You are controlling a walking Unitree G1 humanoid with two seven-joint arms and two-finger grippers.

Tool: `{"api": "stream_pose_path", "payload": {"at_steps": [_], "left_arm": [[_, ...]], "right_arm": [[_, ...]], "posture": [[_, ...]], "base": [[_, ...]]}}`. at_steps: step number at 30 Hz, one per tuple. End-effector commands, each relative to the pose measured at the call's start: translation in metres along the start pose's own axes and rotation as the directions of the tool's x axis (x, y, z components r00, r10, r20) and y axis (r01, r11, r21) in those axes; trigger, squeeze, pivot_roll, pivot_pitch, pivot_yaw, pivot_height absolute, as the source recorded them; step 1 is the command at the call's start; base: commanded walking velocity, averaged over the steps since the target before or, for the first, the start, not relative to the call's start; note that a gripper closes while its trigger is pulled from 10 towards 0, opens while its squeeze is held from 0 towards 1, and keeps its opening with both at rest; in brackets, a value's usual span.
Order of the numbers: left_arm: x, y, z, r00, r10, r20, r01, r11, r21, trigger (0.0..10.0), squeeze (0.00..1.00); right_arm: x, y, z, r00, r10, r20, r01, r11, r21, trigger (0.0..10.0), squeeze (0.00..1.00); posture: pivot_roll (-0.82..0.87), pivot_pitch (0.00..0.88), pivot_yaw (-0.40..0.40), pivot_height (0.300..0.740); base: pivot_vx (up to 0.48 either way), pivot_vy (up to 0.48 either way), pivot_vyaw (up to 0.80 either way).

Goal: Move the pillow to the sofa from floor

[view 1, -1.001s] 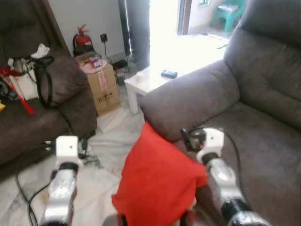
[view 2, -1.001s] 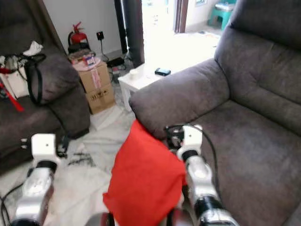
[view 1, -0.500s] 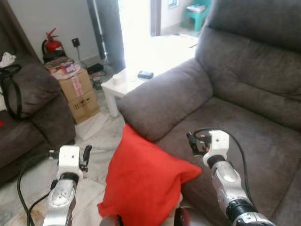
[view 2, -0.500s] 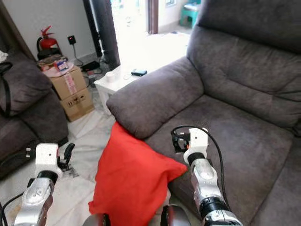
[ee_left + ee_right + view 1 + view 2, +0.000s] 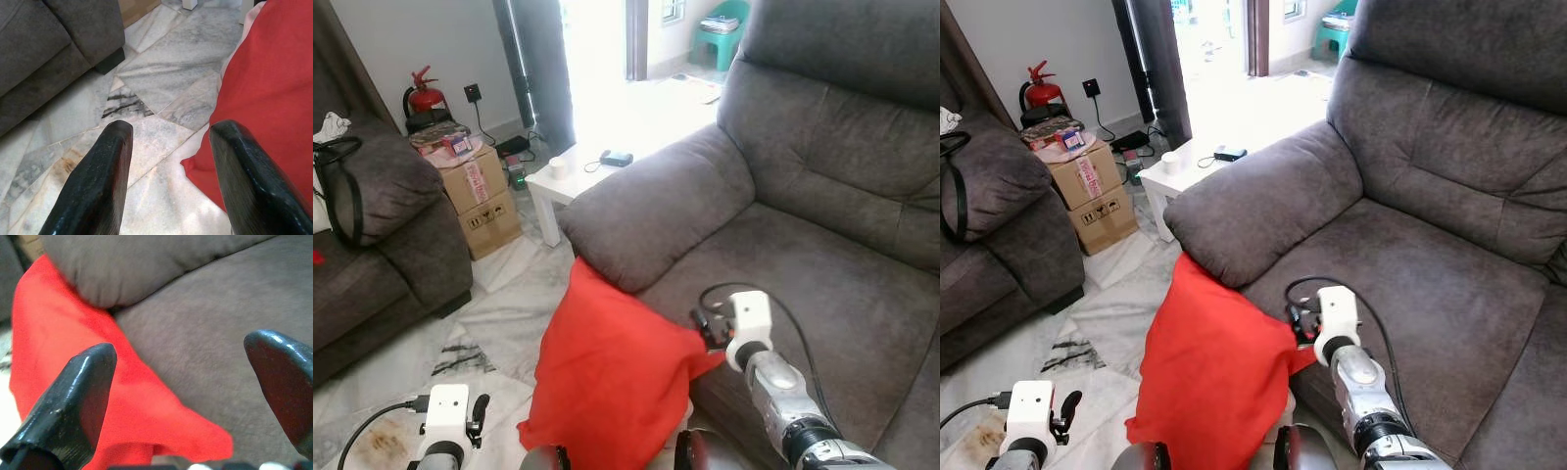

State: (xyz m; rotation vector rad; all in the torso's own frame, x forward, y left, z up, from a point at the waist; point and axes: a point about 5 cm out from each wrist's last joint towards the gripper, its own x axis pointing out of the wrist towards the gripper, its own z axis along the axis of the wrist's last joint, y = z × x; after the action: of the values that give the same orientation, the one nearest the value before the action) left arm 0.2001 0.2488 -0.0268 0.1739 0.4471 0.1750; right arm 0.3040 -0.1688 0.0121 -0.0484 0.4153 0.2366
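A red pillow stands on edge in front of me, with its top corner against the grey sofa's armrest. Its right corner lies on the front edge of the sofa seat. My right gripper sits at that corner, just above the seat. In the right wrist view it is open, with the pillow and seat beyond its fingers. My left gripper hangs low over the marble floor, left of the pillow. In the left wrist view it is open, and the pillow lies beside one finger.
A white side table with a dark phone stands beyond the armrest. A cardboard box and a fire extinguisher lie further left. A second grey sofa with a black bag lines the left side.
The camera has turned right, bringing more of the sofa seat into view. My left arm has dropped low toward the floor. My right gripper has moved closer to the pillow's right corner.
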Motion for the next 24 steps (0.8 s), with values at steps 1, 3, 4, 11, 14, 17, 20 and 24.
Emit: {"api": "stream_pose_path", "payload": {"at_steps": [1,3,4,11,14,17,20,24], "left_arm": [[0.000,0.003,-0.001,1.000,0.014,0.001,-0.014,1.000,0.004,10.0,0.00],[0.001,0.001,0.000,1.000,0.010,0.004,-0.010,1.000,0.006,10.0,0.00],[0.003,-0.001,0.003,1.000,0.005,0.014,-0.005,1.000,0.007,10.0,0.00],[0.006,-0.008,0.010,0.999,-0.026,0.043,0.025,0.999,0.023,10.0,0.00],[0.007,-0.008,0.010,0.999,-0.033,0.043,0.032,0.999,0.030,10.0,0.00],[0.007,-0.008,0.009,0.999,-0.034,0.041,0.032,0.999,0.034,10.0,0.00],[0.006,-0.006,0.009,0.999,-0.032,0.043,0.030,0.999,0.038,10.0,0.00],[0.005,-0.007,0.009,0.998,-0.040,0.047,0.037,0.998,0.047,10.0,0.00]], "right_arm": [[0.000,0.000,-0.006,0.997,0.024,-0.079,-0.025,1.000,-0.011,10.0,0.08],[0.000,-0.001,-0.012,0.992,0.015,-0.125,-0.006,0.998,0.068,10.0,1.00],[-0.001,-0.002,-0.016,0.988,-0.001,-0.154,0.032,0.980,0.198,10.0,1.00],[0.001,0.001,0.003,0.997,0.073,-0.004,-0.073,0.997,-0.004,10.0,1.00],[-0.001,0.003,0.002,0.991,0.131,-0.016,-0.132,0.987,-0.087,10.0,1.00],[-0.003,-0.004,0.002,0.990,0.132,-0.045,-0.139,0.966,-0.216,10.0,1.00],[-0.004,-0.010,0.002,0.989,0.115,-0.090,-0.141,0.914,-0.380,10.0,1.00],[-0.003,-0.009,0.005,0.984,0.138,-0.112,-0.176,0.838,-0.516,10.0,0.00]], "posture": [[0.00,0.000,0.020,0.619],[0.00,0.000,0.020,0.619],[-0.01,0.000,0.022,0.619],[-0.01,0.000,0.032,0.619],[-0.01,0.000,0.032,0.619],[-0.01,0.000,0.030,0.619],[-0.01,0.000,0.027,0.619],[0.00,0.000,0.025,0.619]], "base": [[0.000,0.000,0.00],[0.000,0.000,0.00],[0.000,0.000,0.00],[0.000,0.000,0.00],[0.000,0.000,0.00],[0.000,0.000,0.00],[0.000,0.000,0.00],[0.000,0.000,0.00]]}}
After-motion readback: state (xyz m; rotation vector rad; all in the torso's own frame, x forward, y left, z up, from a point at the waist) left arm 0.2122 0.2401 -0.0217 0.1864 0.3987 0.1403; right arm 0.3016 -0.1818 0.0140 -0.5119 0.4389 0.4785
